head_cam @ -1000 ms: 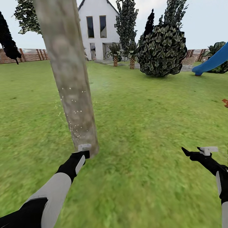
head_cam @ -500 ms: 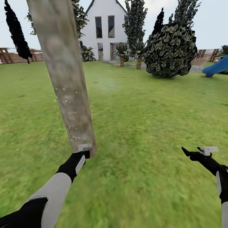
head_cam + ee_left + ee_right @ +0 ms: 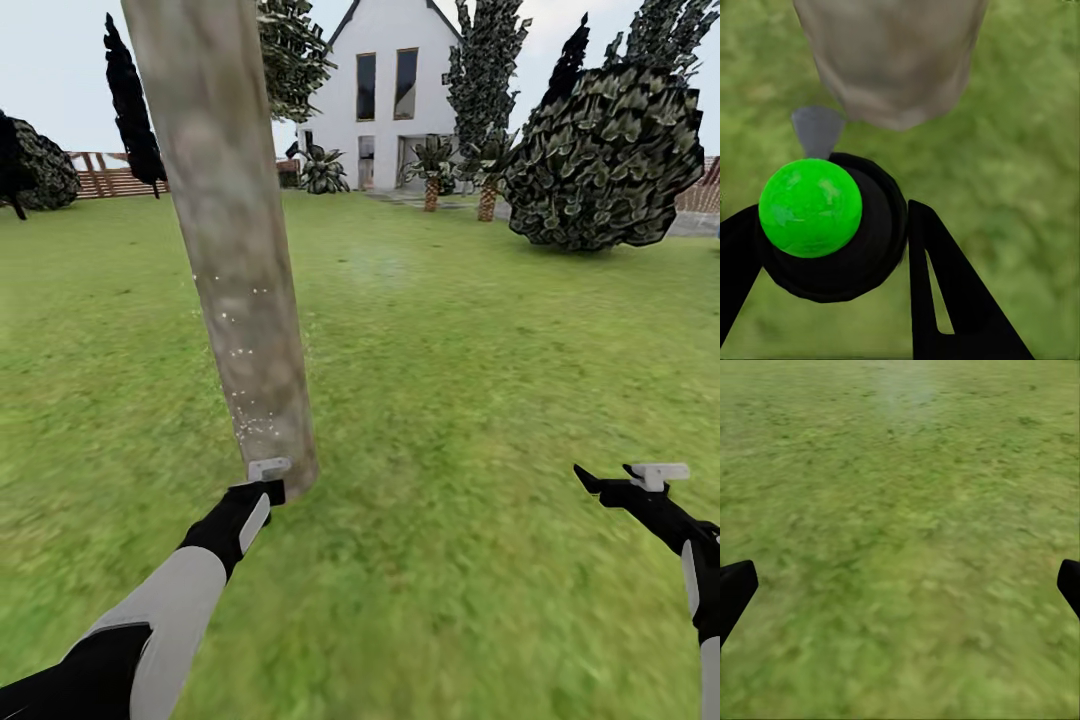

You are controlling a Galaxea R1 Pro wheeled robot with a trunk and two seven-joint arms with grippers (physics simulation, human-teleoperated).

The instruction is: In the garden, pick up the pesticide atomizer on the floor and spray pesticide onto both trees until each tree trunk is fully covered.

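Note:
A thick, mottled grey-brown tree trunk (image 3: 235,250) leans just ahead of my left arm on the lawn of the garden (image 3: 480,340). Fine white pesticide specks (image 3: 245,390) dot its lower part. My left gripper (image 3: 262,487) is shut on the pesticide atomizer (image 3: 267,468), whose whitish-grey head almost touches the trunk's base. In the left wrist view the atomizer (image 3: 810,208) shows its bright green dot on a black body between my fingers (image 3: 945,292), its grey nozzle aimed at the trunk base (image 3: 892,60). My right gripper (image 3: 612,476) (image 3: 900,589) hangs open over bare grass.
A white house (image 3: 390,90) stands at the far end behind small palms (image 3: 432,170). A large dark shrub (image 3: 610,160) sits at the back right, and thin columnar trees (image 3: 130,105) and a slatted wooden fence (image 3: 100,175) at the back left. Open lawn stretches to the right.
The whole picture has slid to the right, so the camera has turned left. Both arms keep their places in the picture, and specks stay on the trunk.

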